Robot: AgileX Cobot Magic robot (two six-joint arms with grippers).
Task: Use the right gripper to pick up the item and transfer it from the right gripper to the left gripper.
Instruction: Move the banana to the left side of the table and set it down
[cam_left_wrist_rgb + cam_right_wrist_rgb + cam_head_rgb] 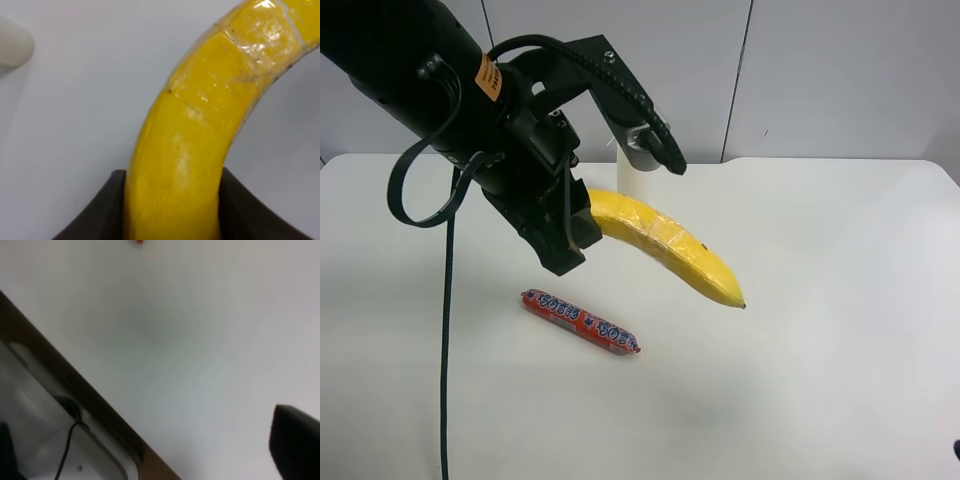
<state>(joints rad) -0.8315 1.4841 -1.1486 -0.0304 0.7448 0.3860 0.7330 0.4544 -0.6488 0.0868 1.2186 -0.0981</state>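
The banana [665, 248] is yellow, with clear tape around its middle. It is held in the air above the white table [820, 380], its tip pointing down toward the exterior high view's right. My left gripper [575, 235], on the arm with the orange label, is shut on the banana's stem end. In the left wrist view the banana [200, 125] sits between both black fingers [100, 210]. Of my right gripper, both black fingers show wide apart in the right wrist view, over bare table, with nothing in it.
A red printed sausage stick [580, 322] lies on the table below the left gripper. A white upright candle [635, 180] stands behind the banana, partly hidden, and also shows in the left wrist view [12, 47]. The table's brown edge [75, 390] crosses the right wrist view.
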